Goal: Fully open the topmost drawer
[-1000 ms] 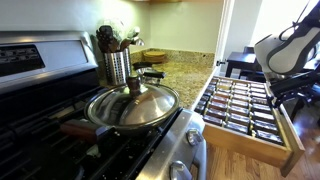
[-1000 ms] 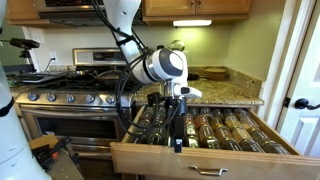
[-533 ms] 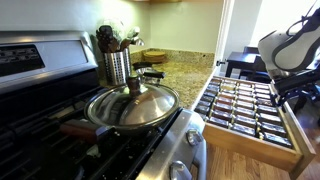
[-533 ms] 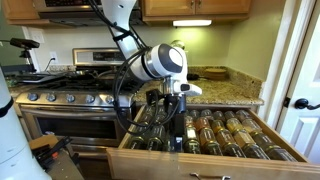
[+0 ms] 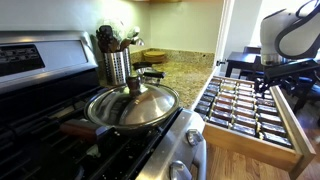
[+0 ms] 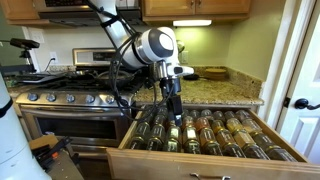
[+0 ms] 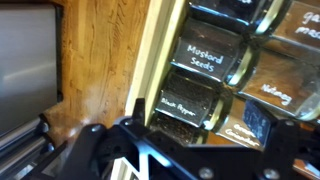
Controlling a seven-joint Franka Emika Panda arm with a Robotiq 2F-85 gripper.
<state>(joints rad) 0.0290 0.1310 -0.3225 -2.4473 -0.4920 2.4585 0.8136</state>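
Observation:
The topmost drawer [image 6: 150, 160] stands pulled far out from under the counter. It has a light wood front panel, light wood sides and rows of small dark jars [image 6: 215, 132]. It also shows in an exterior view [image 5: 292, 118] and in the wrist view [image 7: 152, 60], where labels read Mustard Seeds and Black Pepper. My gripper [image 6: 172, 110] hangs above the jars near the drawer's stove-side edge and touches nothing. It also shows in an exterior view [image 5: 272, 80]. In the wrist view its fingers [image 7: 195, 140] stand apart and empty.
A stove [image 6: 70, 105] with a silver knobbed front stands beside the drawer. A lidded pan [image 5: 133, 105] and a utensil holder [image 5: 117, 62] are on the stove and granite counter [image 5: 185, 70]. A white door [image 6: 300, 80] is on the far side. There is wood floor [image 7: 100, 60] below.
My gripper has risen out of the drawer, from low by the front panel to just above the jars. The drawer slid out slightly further and now stays still.

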